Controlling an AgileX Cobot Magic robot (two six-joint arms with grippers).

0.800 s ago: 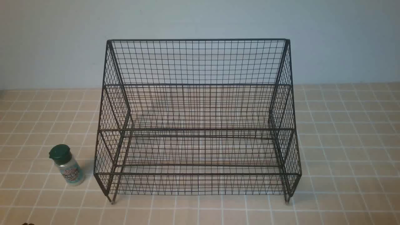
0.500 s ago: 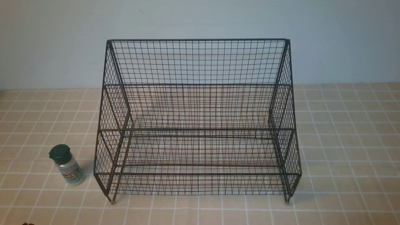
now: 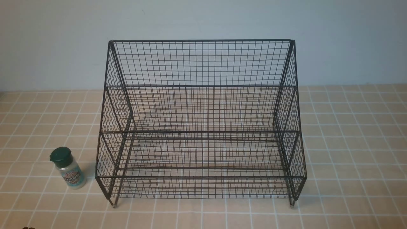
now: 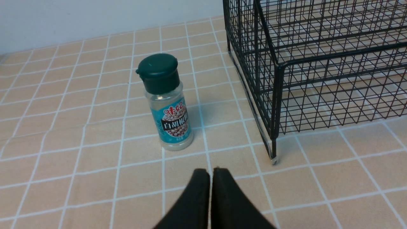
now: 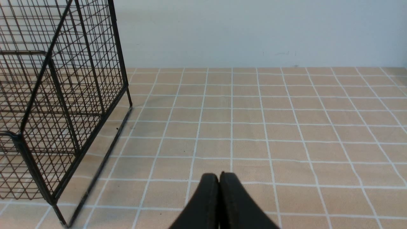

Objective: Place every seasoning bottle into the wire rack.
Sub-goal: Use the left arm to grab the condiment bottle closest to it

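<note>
Left fingers [image 4: 198, 197] and right fingers [image 5: 208, 200] are pressed together, empty, and nothing has moved. Your bottle [image 3: 67, 167] stands upright on the bench [image 3: 349, 143] just left of the rack [image 3: 200, 86], so you've yet to start the pick.

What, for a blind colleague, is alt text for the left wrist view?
A white pepper bottle with a dark green cap stands upright on tan tiles beside a black wire rack; the shut left claw sits short of it.
</note>
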